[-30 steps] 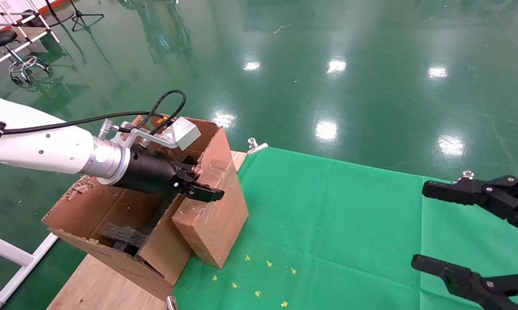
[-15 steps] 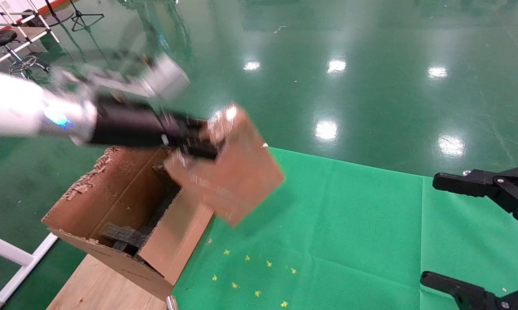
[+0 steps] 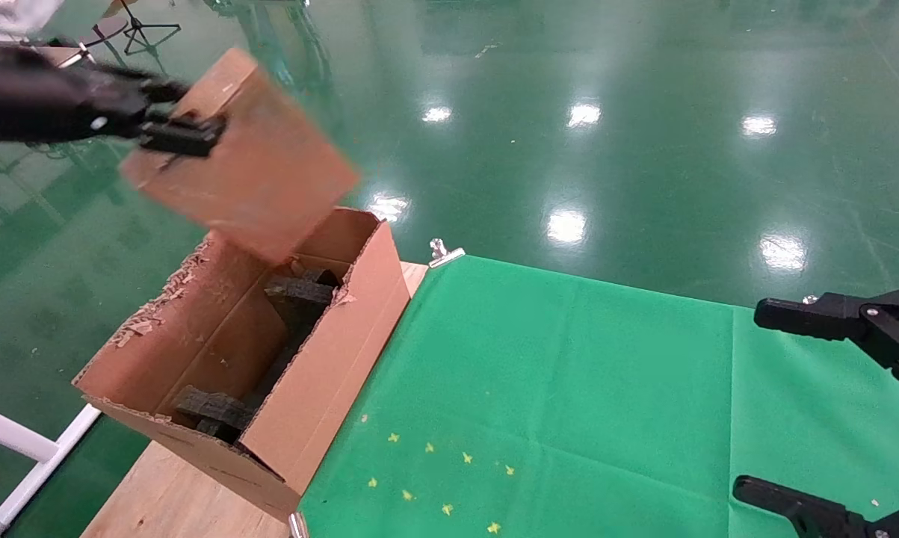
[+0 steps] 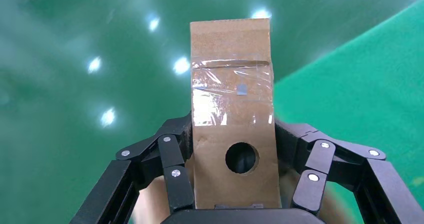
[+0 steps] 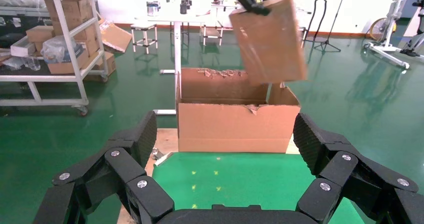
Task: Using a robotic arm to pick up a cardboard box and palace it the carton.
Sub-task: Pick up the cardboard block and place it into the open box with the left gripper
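Observation:
My left gripper (image 3: 176, 131) is shut on the small reddish-brown cardboard box (image 3: 251, 161) and holds it tilted in the air, above the far end of the carton. In the left wrist view the box (image 4: 231, 84), taped and with a round hole, sits between the closed fingers (image 4: 172, 156) of the left gripper (image 4: 232, 131). The large open carton (image 3: 329, 388) with ragged flaps stands at the table's left edge, with black foam blocks (image 3: 300, 291) inside. The right wrist view shows the carton (image 5: 235, 126) and the box (image 5: 270, 39) above it. My right gripper (image 3: 748, 403) is open and empty at the right.
A green cloth (image 3: 569, 388) covers the table, with small yellow marks (image 3: 434, 478) near the front. Bare wooden tabletop (image 3: 172, 493) shows beside the carton. A metal clip (image 3: 442, 252) holds the cloth's far corner. Shelving (image 5: 65, 44) stands on the floor beyond.
My left gripper has lifted the cardboard box off the cloth beside the carton and swung it up and to the left. The right gripper has shifted slightly.

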Robot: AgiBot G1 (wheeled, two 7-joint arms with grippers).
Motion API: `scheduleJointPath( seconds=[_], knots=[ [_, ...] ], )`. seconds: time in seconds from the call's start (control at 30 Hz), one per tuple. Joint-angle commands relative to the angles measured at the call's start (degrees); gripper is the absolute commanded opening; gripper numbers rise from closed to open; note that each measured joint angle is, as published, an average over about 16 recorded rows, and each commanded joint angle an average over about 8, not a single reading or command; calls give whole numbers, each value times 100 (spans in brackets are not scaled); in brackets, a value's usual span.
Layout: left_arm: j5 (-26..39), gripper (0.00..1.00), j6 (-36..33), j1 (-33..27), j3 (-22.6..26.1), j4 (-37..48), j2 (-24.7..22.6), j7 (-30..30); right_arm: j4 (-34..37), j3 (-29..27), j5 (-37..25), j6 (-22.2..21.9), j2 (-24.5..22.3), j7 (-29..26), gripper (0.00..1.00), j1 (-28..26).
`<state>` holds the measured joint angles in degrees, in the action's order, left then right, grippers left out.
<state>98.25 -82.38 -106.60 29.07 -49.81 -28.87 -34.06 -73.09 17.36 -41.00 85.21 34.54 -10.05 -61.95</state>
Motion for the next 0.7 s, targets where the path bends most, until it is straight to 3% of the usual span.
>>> scheduleJointPath(
  seconds=[0.03, 0.37, 0.7],
  knots=[
    [312, 0, 7, -156, 96, 378, 48, 385, 0, 0, 0, 0, 0, 0, 100, 0],
    [1169, 0, 712, -349, 474, 2593, -433, 869, 0, 3, 2, -1, -1, 1, 100, -1],
    [1601, 0, 1550, -441, 689, 3746, -892, 1255, 0, 5, 4, -2, -2, 3, 100, -1]
  ],
)
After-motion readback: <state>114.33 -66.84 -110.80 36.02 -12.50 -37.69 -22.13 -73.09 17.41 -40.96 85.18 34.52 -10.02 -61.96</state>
